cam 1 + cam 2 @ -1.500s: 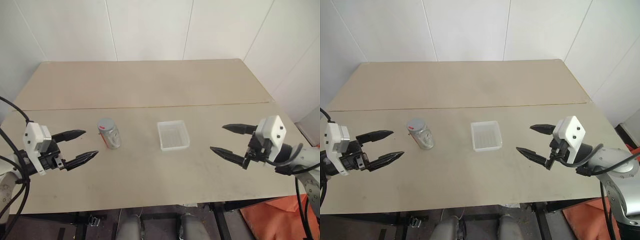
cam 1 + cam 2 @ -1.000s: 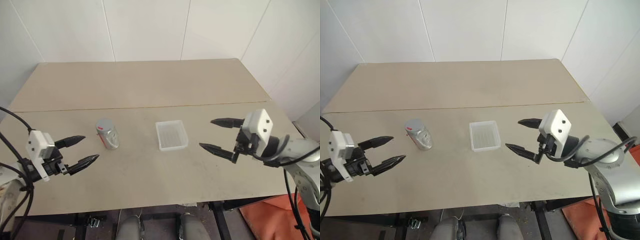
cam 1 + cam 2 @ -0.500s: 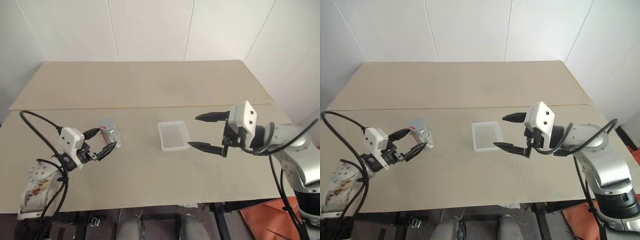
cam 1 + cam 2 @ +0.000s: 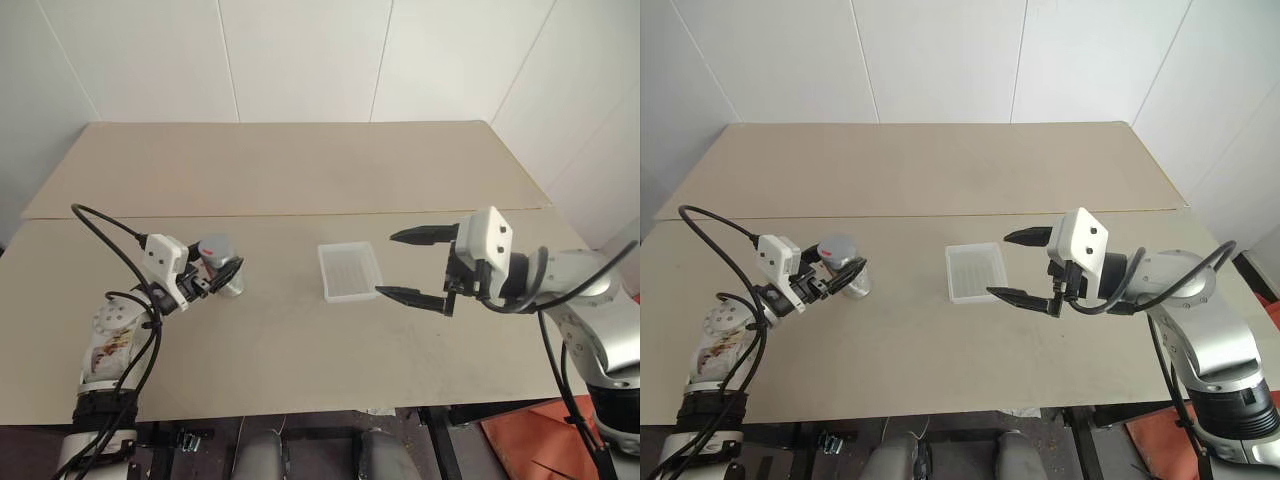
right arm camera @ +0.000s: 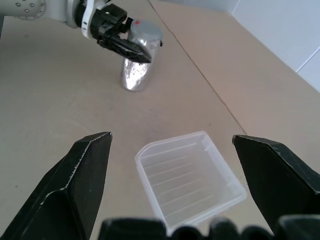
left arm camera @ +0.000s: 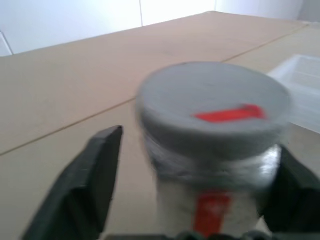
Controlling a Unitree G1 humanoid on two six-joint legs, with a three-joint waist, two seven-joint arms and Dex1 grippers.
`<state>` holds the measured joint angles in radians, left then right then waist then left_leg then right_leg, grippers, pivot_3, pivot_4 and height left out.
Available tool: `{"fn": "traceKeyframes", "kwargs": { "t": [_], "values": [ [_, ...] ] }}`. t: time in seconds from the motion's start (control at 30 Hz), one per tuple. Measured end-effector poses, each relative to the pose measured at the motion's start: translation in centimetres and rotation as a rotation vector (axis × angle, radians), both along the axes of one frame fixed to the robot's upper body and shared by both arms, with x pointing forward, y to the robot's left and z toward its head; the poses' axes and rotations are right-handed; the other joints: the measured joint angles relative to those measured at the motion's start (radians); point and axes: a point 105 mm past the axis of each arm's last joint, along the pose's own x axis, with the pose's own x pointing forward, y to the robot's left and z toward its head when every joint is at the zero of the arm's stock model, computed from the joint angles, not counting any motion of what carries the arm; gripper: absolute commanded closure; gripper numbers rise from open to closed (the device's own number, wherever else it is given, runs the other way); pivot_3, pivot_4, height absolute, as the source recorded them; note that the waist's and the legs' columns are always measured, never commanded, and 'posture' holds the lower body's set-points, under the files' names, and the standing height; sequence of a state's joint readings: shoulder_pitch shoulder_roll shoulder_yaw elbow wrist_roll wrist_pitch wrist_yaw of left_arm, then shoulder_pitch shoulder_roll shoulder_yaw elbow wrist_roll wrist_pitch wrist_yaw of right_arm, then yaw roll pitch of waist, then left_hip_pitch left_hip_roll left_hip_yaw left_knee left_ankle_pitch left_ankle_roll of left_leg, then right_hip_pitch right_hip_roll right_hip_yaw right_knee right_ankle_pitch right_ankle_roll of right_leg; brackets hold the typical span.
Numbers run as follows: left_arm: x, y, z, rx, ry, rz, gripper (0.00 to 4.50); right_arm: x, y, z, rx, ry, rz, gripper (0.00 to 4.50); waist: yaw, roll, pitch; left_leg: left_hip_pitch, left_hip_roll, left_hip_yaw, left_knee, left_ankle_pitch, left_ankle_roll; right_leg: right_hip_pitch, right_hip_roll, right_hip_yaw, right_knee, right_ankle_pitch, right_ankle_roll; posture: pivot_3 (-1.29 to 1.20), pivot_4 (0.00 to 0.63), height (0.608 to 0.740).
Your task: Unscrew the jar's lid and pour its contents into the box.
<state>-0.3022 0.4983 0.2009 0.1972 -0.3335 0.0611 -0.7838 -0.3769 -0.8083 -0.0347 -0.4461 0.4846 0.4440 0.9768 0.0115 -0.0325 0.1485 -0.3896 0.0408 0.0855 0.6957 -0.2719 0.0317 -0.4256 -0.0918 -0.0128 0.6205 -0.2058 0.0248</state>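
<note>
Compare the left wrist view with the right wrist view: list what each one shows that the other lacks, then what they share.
Left wrist view alone: the red mark on the grey lid seen from close, and a red patch on the jar below it, with the left gripper straddling the jar.

Right wrist view alone: the whole box, empty, with its ribbed bottom, and the right gripper open above it.

Both: the upright jar with its lid on, a left finger on each side of it, the beige table, and at least part of the box.

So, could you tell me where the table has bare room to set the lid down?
The table is bare behind its seam, and between jar and box. Tight spots: around the jar inside the left gripper, and beside the box by the right gripper.
</note>
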Motion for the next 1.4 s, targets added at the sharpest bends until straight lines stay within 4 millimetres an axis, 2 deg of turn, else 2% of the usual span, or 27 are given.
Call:
{"fn": "traceKeyframes", "kwargs": {
  "t": [0.07, 0.33, 0.43, 0.53, 0.63, 0.73, 0.8, 0.97, 1.13, 1.4],
  "values": [
    [0.2, -0.2, -0.1, 0.0, -0.003, -0.011, 2.46, 0.0, 0.0, 0.1, 0.002, -0.005, -0.002, 0.0, -0.001, 0.0, 0.0, 0.0, 0.0, 0.0, 0.0, 0.0, 0.0, 0.0, 0.0, 0.0, 0.0, 0.0, 0.0, 0.0, 0.15, 0.74],
    [0.2, -1.0, 0.4, 0.028, -0.013, -0.099, 2.5, 0.1, 0.3, 0.5, 0.024, -0.031, -0.006, 0.0, -0.002, 0.0, 0.0, 0.0, 0.0, 0.0, 0.0, 0.0, 0.0, 0.0, 0.0, 0.0, 0.0, 0.0, 0.0, 0.0, 0.15, 0.74],
    [-1.0, -1.0, 2.3, 0.064, -0.014, -0.22, 2.5, 0.2, 1.2, 1.2, 0.039, -0.056, 0.03, 0.0, -0.01, -0.001, 0.001, -0.001, 0.002, 0.0, 0.0, 0.0, 0.0, -0.002, 0.001, 0.0, 0.0, 0.0, 0.0, 0.0, 0.15, 0.74],
    [-2.6, -1.8, 5.4, 0.088, -0.033, -0.397, 2.5, 0.2, 2.7, 2.9, 0.087, -0.086, 0.103, 0.0, -0.014, -0.001, 0.001, 0.0, 0.002, -0.001, -0.001, 0.0, 0.0, -0.002, 0.001, 0.0, 0.001, 0.0, 0.0, 0.0, 0.15, 0.74],
    [-3.3, -3.4, 7.3, 0.074, -0.058, -0.534, 2.5, 0.0, 4.8, 4.1, 0.156, -0.069, 0.192, 0.0, -0.012, -0.001, 0.001, 0.0, 0.001, -0.001, 0.0, 0.0, 0.0, 0.0, 0.001, 0.0, 0.002, 0.0, 0.0, 0.0, 0.15, 0.74],
    [-3.1, -6.1, 8.2, 0.012, -0.088, -0.644, 2.5, 0.0, 7.4, 4.9, 0.202, -0.027, 0.252, 0.0, -0.006, -0.001, 0.001, -0.001, 0.0, 0.0, 0.0, 0.0, 0.0, 0.0, 0.001, -0.001, 0.002, 0.0, 0.0, 0.0, 0.15, 0.74],
    [-2.9, -7.7, 8.5, -0.007, -0.093, -0.705, 2.5, 0.2, 8.8, 5.1, 0.212, -0.005, 0.271, 0.0, -0.006, -0.001, 0.001, -0.002, -0.001, 0.001, 0.0, 0.0, 0.0, -0.001, 0.001, -0.001, 0.004, 0.0, 0.0, 0.0, 0.15, 0.74],
    [-2.4, -9.2, 9.0, -0.027, -0.095, -0.788, 2.5, 1.7, 10.6, 4.9, 0.218, 0.037, 0.212, 0.0, -0.009, -0.001, 0.001, -0.003, -0.001, 0.002, 0.0, 0.0, 0.0, -0.002, 0.001, -0.002, 0.004, 0.0, 0.0, 0.0, 0.15, 0.74],
    [-2.5, -10.4, 8.8, -0.036, -0.086, -0.853, 2.5, 3.4, 11.0, 4.9, 0.221, 0.064, 0.134, 0.0, -0.013, -0.001, 0.001, -0.004, 0.0, 0.002, 0.0, 0.0, 0.0, -0.002, 0.001, -0.002, 0.004, 0.0, 0.0, 0.0, 0.15, 0.74],
    [-2.5, -10.6, 8.6, -0.034, -0.081, -0.87, 2.5, 3.6, 11.7, 4.4, 0.228, 0.112, 0.138, 0.0, -0.019, -0.001, 0.001, -0.004, 0.0, 0.0, 0.0, 0.0, 0.0, -0.002, 0.001, -0.002, 0.004, 0.0, 0.0, 0.0, 0.15, 0.74]
  ]
}}
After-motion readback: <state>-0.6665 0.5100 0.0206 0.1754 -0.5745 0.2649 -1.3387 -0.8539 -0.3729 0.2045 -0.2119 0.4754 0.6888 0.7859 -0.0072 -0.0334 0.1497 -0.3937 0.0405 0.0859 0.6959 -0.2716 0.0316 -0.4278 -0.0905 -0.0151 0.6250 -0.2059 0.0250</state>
